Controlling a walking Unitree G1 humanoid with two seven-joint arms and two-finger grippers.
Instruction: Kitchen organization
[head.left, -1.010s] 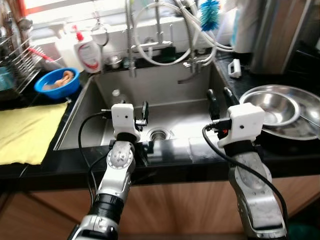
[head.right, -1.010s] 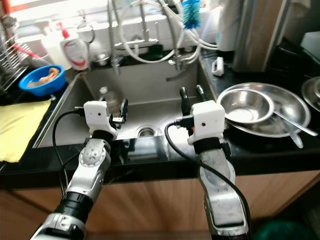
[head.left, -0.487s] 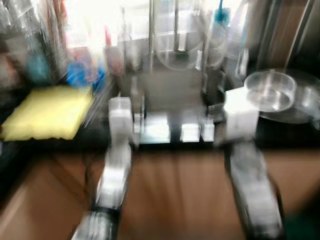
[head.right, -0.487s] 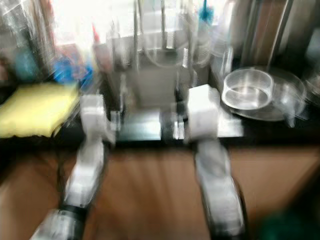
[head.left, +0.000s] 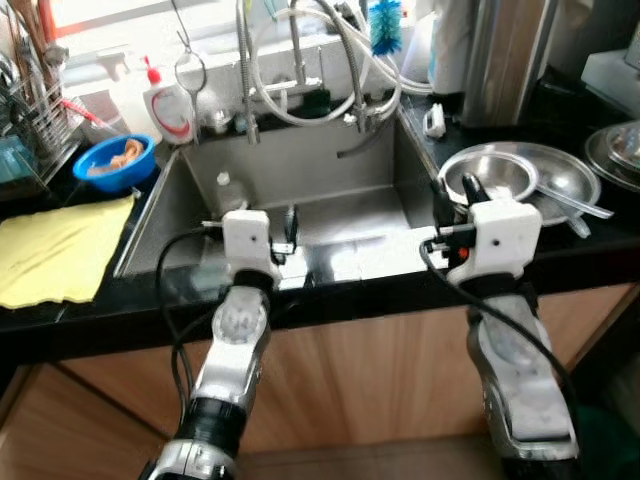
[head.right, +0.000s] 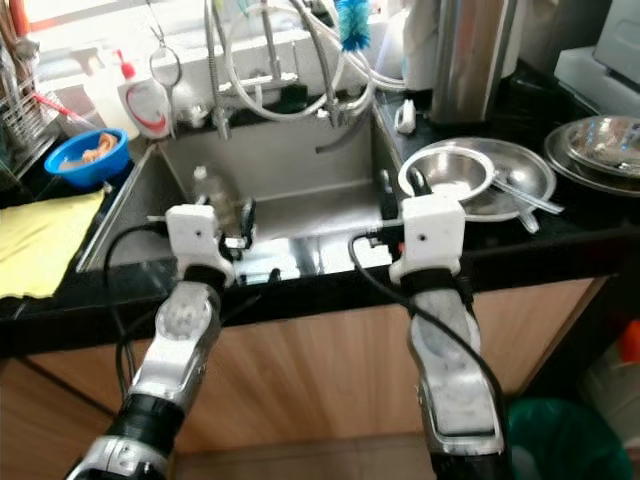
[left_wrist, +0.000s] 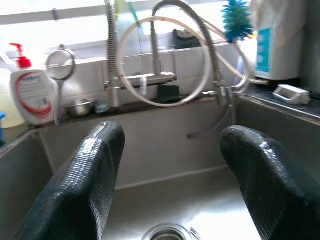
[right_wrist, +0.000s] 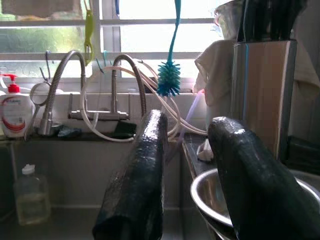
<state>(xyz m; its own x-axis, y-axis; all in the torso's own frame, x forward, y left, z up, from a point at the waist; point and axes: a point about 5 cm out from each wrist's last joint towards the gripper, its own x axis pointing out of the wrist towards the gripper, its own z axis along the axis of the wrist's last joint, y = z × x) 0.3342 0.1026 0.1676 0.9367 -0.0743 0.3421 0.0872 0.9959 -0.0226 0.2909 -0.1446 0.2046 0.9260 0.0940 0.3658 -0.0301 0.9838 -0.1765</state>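
Now we stand farther back from the sink (head.left: 300, 190) than a second ago; left gripper (left_wrist: 167, 175) and right gripper (right_wrist: 192, 175) hover open and empty at its front edge. The steel bowl (head.left: 500, 178) sits just beyond the right gripper, ungrasped.

You have open room in the sink basin (head.left: 300, 180); looped faucet hoses (head.left: 300, 90) crowd the frame's upper centre.
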